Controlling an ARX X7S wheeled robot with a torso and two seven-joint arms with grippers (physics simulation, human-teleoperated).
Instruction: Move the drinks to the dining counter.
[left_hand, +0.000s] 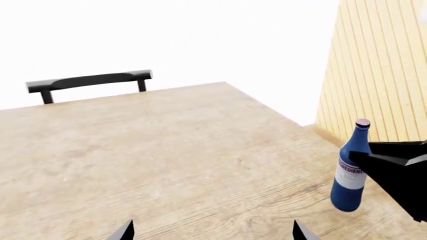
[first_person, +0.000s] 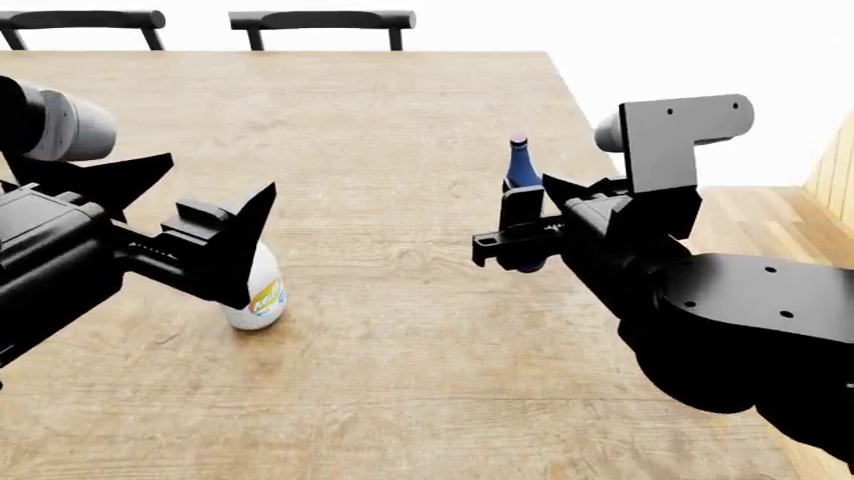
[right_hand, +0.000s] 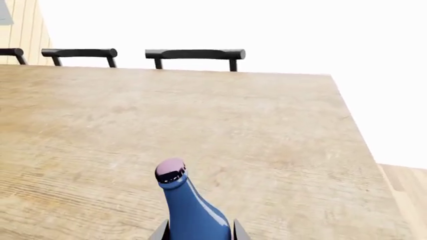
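Nearest in the head view, the left gripper (first_person: 220, 240) is seen with its jaws spread wide and nothing between them; the small white bottle (first_person: 258, 292) with the yellow label stands upright on the dining counter (first_person: 400, 350) just behind and below those fingers, apparently already set down. Further in, the right gripper (first_person: 521, 235) is closed on the slim dark-blue bottle (first_person: 518, 170), which is held upright at its body, the neck and cap rising above the jaws. In the left wrist view the blue bottle's base appears to be at or just above the planks; contact cannot be confirmed. The step in hand is judged to be the placing of this 2nd drink. The next move calls for the base to be seated flat, the jaws opened, and the arm withdrawn without tipping the bottle. Beyond the far edge, 2 dark chair backs (first_person: 320, 20) are seen. The green bottle is not in view.
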